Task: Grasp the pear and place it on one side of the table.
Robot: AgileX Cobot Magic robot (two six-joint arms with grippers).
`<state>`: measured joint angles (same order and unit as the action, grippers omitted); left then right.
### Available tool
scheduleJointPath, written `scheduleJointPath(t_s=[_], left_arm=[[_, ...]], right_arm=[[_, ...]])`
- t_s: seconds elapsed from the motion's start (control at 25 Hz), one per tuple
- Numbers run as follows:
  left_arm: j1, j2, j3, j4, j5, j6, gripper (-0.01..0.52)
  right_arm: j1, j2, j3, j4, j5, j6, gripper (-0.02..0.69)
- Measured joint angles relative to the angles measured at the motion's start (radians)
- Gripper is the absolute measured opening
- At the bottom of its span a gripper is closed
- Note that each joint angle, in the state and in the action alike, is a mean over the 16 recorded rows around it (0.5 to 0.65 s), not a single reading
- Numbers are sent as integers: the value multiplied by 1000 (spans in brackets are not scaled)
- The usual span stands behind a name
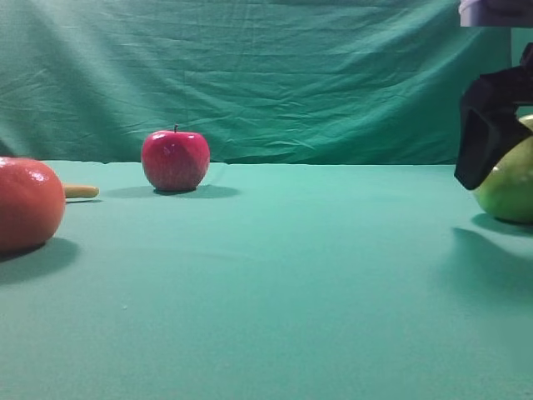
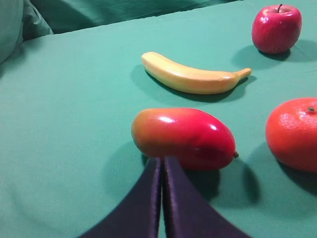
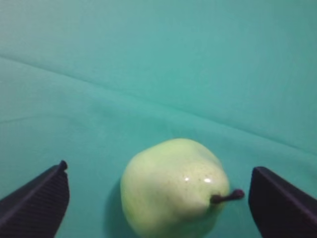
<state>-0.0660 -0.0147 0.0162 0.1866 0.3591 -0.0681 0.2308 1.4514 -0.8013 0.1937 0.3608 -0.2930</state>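
The glossy yellow-green pear (image 3: 173, 186) rests on the teal table (image 1: 291, 292) at the far right, partly cut off by the frame edge in the exterior view (image 1: 510, 190). My right gripper (image 3: 158, 168) is open around it, one dark finger on each side with a gap to the fruit on both. Its short brown stem points toward the right-hand finger. One of its black fingers (image 1: 483, 133) hangs in front of the pear's left side. My left gripper (image 2: 162, 161) is shut with nothing in it, its tips just in front of a red mango (image 2: 183, 138).
A red apple (image 1: 175, 160) stands at the back left. An orange-red round fruit (image 1: 29, 204) sits at the left edge with a banana (image 2: 193, 78) behind it. A wrinkled green backdrop (image 1: 291, 75) closes off the rear.
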Motion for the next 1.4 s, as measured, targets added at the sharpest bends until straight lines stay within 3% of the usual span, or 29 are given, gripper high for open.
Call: scheduleJointPath(t_s=[0.16, 0.56, 0.72, 0.88, 1.4], left_arm=[[0, 0, 0, 0, 0, 0, 0], [0, 0, 0, 0, 0, 0, 0], [0, 0, 0, 0, 0, 0, 0], [0, 0, 0, 0, 0, 0, 0], [0, 0, 0, 0, 0, 0, 0]], right_arm=[[0, -115, -7, 0, 81, 2, 530], [0, -472, 3, -1, 323, 54, 146], [0, -639, 29, -1, 392, 86, 37], [0, -812, 63, -1, 430, 113, 2], [0, -1182, 133, -38, 450, 135, 0]])
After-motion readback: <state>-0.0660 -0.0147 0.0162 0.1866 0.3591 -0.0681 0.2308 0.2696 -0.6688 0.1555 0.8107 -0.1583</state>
